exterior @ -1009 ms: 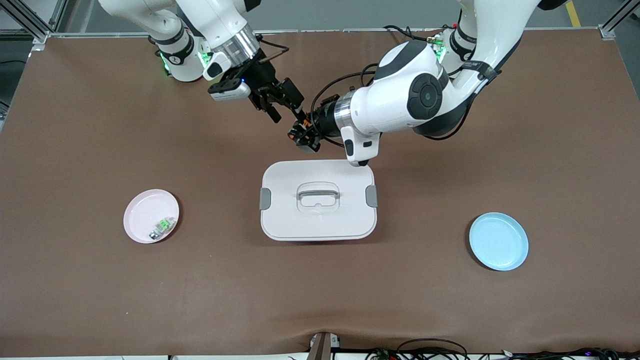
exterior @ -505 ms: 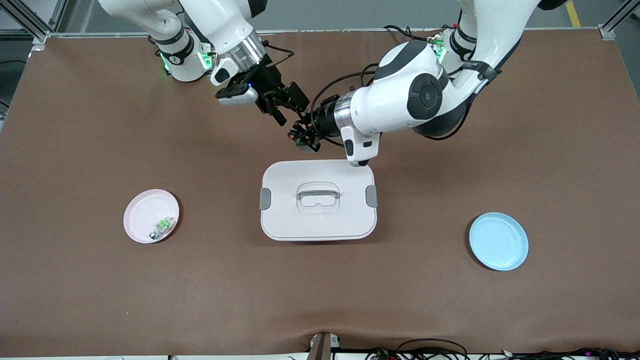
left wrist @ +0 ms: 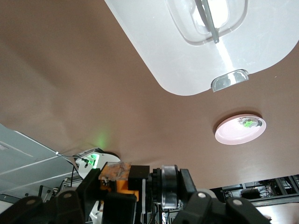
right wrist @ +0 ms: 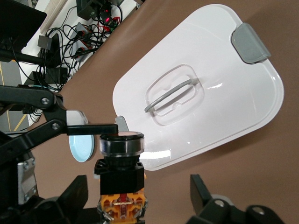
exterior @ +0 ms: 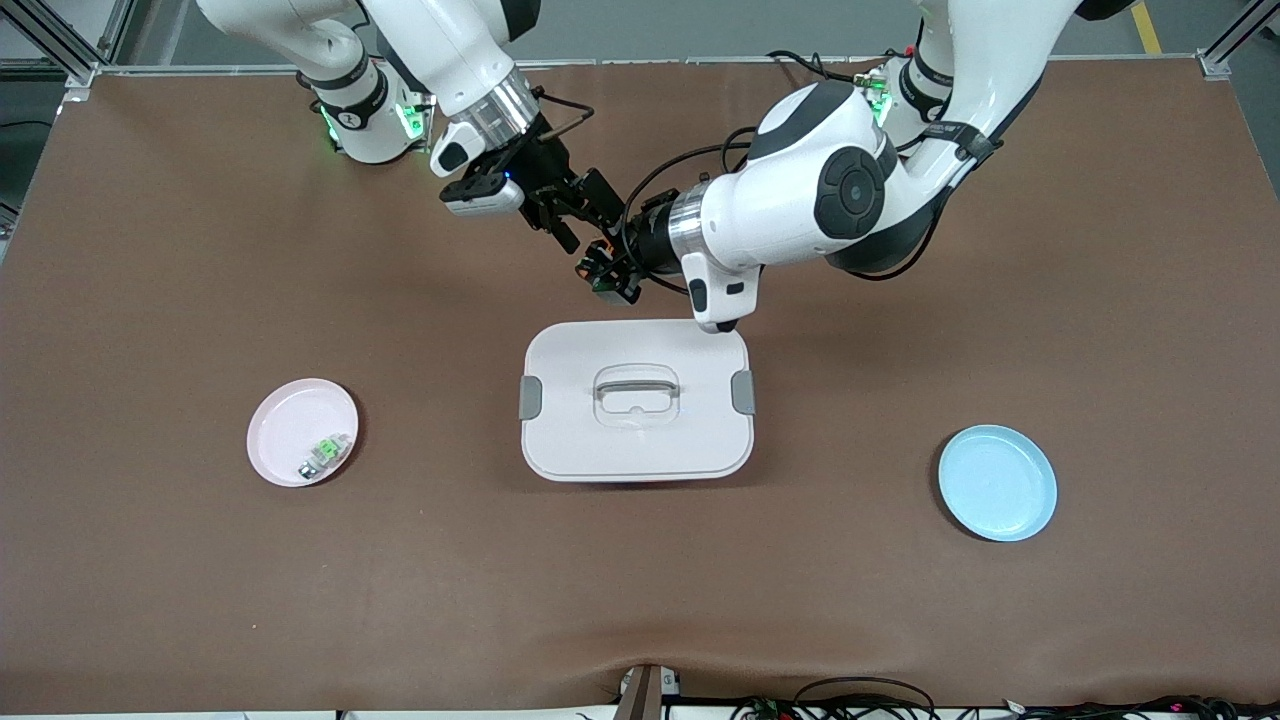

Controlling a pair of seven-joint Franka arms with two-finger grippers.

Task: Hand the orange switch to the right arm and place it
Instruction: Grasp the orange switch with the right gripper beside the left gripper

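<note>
1. Brown matting covers the table (exterior: 200, 600), and a white lidded box (exterior: 636, 400) with a grey handle sits at its middle.
2. Up in the air, over the matting just past the box's edge on the robots' side, the left gripper (exterior: 603, 268) is pinched tight on the orange switch (exterior: 598, 262).
3. From the right wrist camera, the orange switch (right wrist: 120, 163) stands upright with its round cap uppermost and its orange base lowest, one left finger (right wrist: 84, 127) pressing at cap height.
4. The right gripper (exterior: 575, 218) hangs over the same strip of matting beside the box, its fingers spread apart on either side of the switch and not touching it.
5. A pink plate (exterior: 290, 420) holding a small green-and-white part (exterior: 325, 450) lies toward the right arm's end from the box.
6. A blue plate (exterior: 997, 483) lies toward the left arm's end from the box.
</note>
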